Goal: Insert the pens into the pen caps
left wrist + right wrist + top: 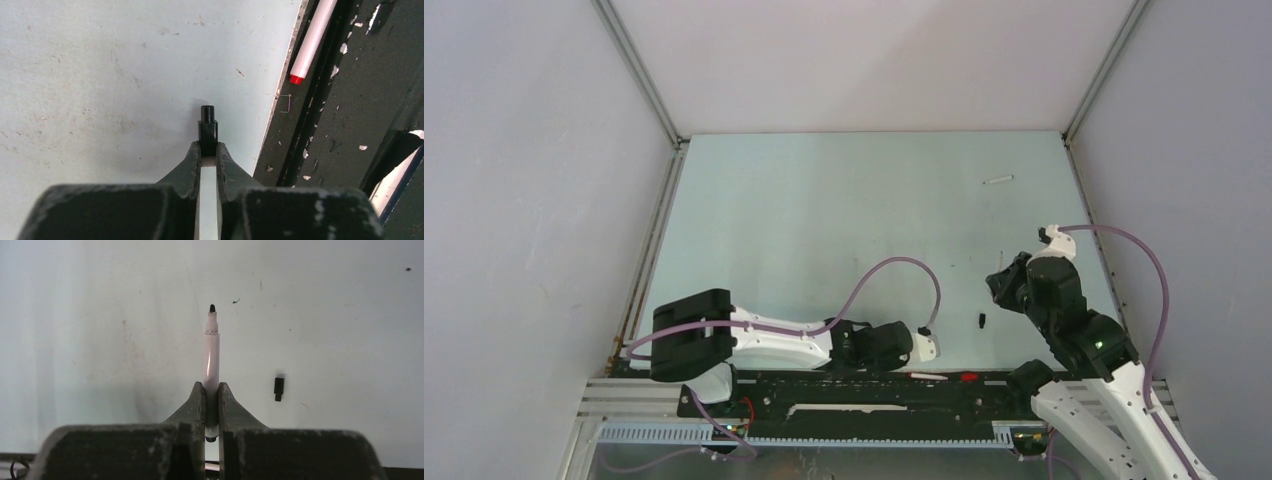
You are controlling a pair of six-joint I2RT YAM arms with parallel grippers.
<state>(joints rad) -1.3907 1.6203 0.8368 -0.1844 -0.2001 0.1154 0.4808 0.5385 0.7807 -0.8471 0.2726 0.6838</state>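
Within right tool (211,386), slim white pen (211,352)

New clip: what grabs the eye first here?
The right jaws are shut on an uncapped pen, nib pointing away, with a loose cap lying on the table beside it. The left jaws pinch a black cap by the table's near edge, next to a red-ended pen on the black rail.
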